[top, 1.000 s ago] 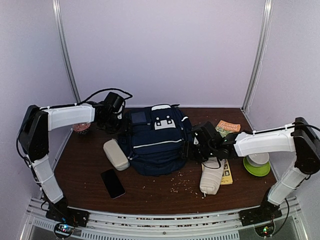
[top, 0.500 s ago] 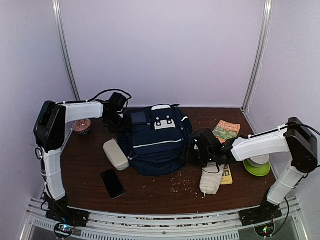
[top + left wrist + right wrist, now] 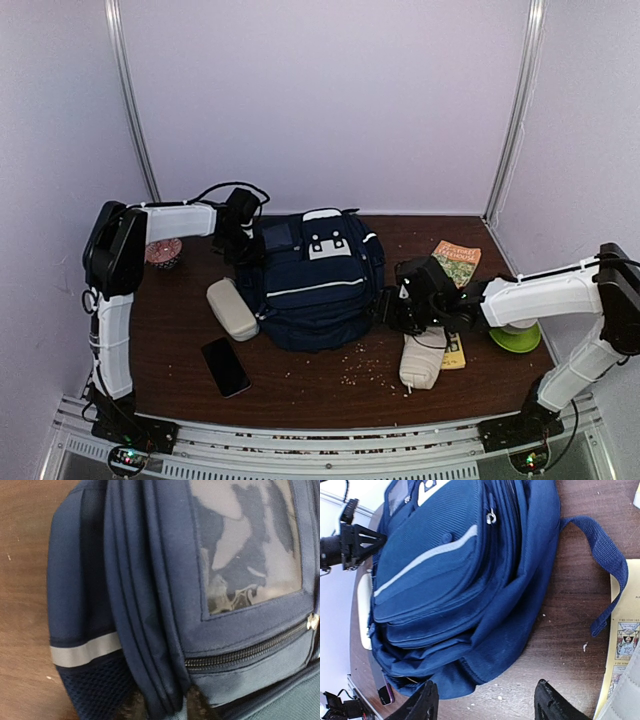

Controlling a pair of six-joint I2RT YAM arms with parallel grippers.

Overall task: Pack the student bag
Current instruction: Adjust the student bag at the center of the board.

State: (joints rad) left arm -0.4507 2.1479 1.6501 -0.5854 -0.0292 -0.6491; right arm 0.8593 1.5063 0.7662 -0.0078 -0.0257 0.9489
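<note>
Left gripper (image 3: 165,705) was clamped on a soft padded fold at the top corner of the bag (image 3: 315,290). Its two dark fingertips (image 3: 132,706) pressed on either side of the piped seams, with only their blurred ends showing. Right gripper (image 3: 487,705) had its black fingers apart with nothing between them, low over the table (image 3: 300,400) just beside the bag's right edge. Bag lay flat mid-table between the two arms, a bulky navy woven-fabric pack with stacked zipped compartments and rounded corners. Close up it showed a clear plastic window pocket (image 3: 245,545), glossy and wrinkled, with a toothed zip (image 3: 250,650) below it. A grey reflective stripe (image 3: 85,650) crossed the side panel, with dark mesh (image 3: 95,690) under that. One flat webbing strap (image 3: 605,545) looped out onto the brown wood-grain tabletop. Just beside the bag on the left lay a beige rounded oblong case (image 3: 232,309), and near that a flat black phone (image 3: 225,366). On the right, a limp cream pouch (image 3: 420,360) lay partly over a yellow booklet (image 3: 456,348). An orange-and-green booklet (image 3: 455,257) lay farther back, and a white bowl (image 3: 517,318) sat on a green plate (image 3: 510,343). Small pale crumbs (image 3: 360,362) were scattered in front of the bag. A small round patterned cup (image 3: 163,252) stood at far left.
</note>
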